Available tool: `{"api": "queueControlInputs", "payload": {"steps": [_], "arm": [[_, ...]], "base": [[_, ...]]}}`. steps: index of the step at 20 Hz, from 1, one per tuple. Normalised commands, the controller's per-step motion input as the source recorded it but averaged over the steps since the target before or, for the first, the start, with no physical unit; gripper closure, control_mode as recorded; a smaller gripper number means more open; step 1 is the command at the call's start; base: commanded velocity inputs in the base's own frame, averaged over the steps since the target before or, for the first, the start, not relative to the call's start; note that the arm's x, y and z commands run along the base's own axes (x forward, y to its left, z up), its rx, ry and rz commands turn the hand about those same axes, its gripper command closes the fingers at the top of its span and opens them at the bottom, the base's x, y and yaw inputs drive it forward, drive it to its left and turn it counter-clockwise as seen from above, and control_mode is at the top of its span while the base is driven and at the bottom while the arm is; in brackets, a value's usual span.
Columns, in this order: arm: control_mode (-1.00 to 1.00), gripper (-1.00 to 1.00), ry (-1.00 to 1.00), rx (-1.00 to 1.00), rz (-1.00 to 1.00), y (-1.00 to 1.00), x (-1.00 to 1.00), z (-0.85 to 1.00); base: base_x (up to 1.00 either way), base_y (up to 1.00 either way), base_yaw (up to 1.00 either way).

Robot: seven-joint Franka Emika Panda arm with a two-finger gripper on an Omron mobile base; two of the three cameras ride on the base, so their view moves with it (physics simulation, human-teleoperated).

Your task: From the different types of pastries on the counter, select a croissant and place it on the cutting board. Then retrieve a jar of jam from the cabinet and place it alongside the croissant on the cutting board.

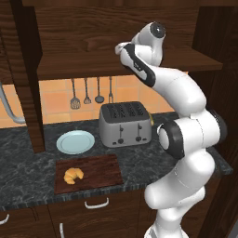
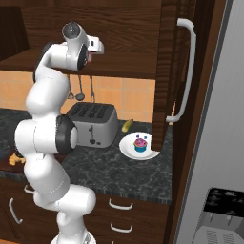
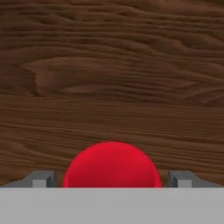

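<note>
Gripper spread open, tips either side of the jar of jam's red lid at bottom centre of the hand view, on the cabinet shelf; jar looks rigid, smooth, probably slippery and breakable, so pinch the sides below the lid.

Even, dim rendered light; soft shadows; hand view slightly blurred.

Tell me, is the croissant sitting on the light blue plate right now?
No, in the left base view the croissant lies on the cutting board, in front of the light blue plate.
</note>
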Motion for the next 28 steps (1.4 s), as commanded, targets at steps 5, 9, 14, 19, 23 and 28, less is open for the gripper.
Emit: {"api": "queueControlInputs", "payload": {"steps": [5, 9, 14, 19, 23, 28], "arm": [[-1.00, 1.00, 0.03, -0.03, 0.01, 0.04, 0.17, -0.24], [-1.00, 1.00, 0.00, 0.00, 0.00, 0.00, 0.06, -0.10], [-1.00, 1.00, 0.00, 0.02, 0.00, 0.00, -0.24, 0.00], [-1.00, 1.00, 0.00, 0.11, 0.04, -0.04, -0.88, 0.00], [-1.00, 1.00, 0.00, 0.06, 0.19, 0.00, -1.00, 0.00], [-1.00, 1.00, 0.00, 0.01, 0.27, 0.01, -1.00, -0.12]], "base": [[0.00, 0.00, 0.00], [0.00, 0.00, 0.00], [0.00, 0.00, 0.00], [0.00, 0.00, 0.00], [0.00, 0.00, 0.00], [0.00, 0.00, 0.00]]}}
